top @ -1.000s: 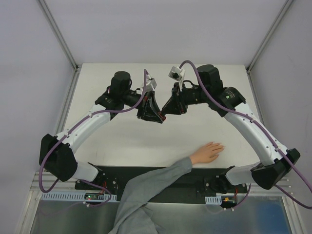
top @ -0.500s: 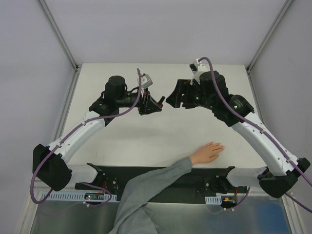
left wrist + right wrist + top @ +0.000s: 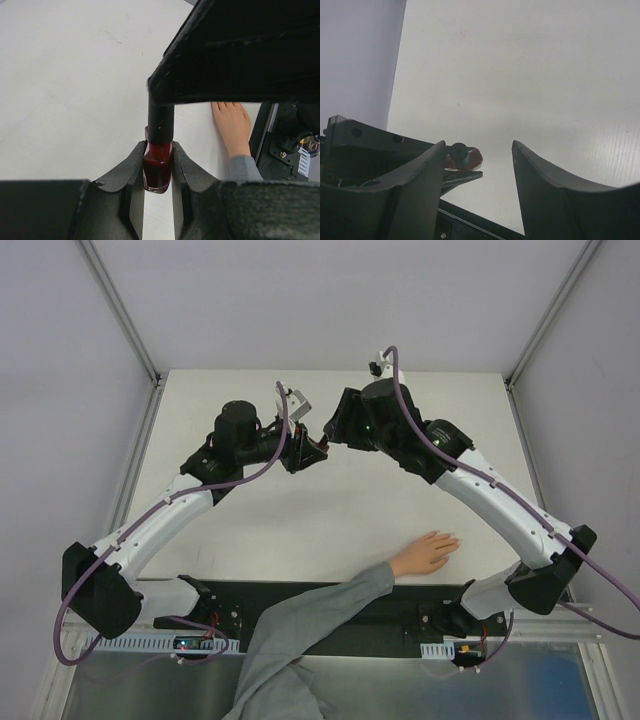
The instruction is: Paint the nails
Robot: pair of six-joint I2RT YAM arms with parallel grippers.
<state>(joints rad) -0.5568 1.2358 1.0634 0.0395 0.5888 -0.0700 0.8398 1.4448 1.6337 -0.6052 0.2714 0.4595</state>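
Observation:
A small dark red bottle (image 3: 157,172) with a long black cap (image 3: 161,122) is pinched in my left gripper (image 3: 158,162), held above the table. In the top view my left gripper (image 3: 306,451) is at mid-table and my right gripper (image 3: 333,430) is right beside it. My right gripper (image 3: 479,145) stands open. The cap's end (image 3: 459,150) sits just inside its left finger (image 3: 422,167), ungripped. A bare hand (image 3: 428,552) with a grey sleeve (image 3: 310,625) lies flat near the front edge. Its nails are too small to make out.
The white table (image 3: 400,500) is bounded by grey walls at the back and both sides. A black base plate (image 3: 330,625) runs along the near edge under the sleeve. In the left wrist view the right gripper's black body (image 3: 240,50) hides the fingertips of the hand (image 3: 231,125).
My right gripper opened, drew away from the bottle, then came back left close to its cap. My left gripper shifted the bottle slightly left and back. The hand stayed put.

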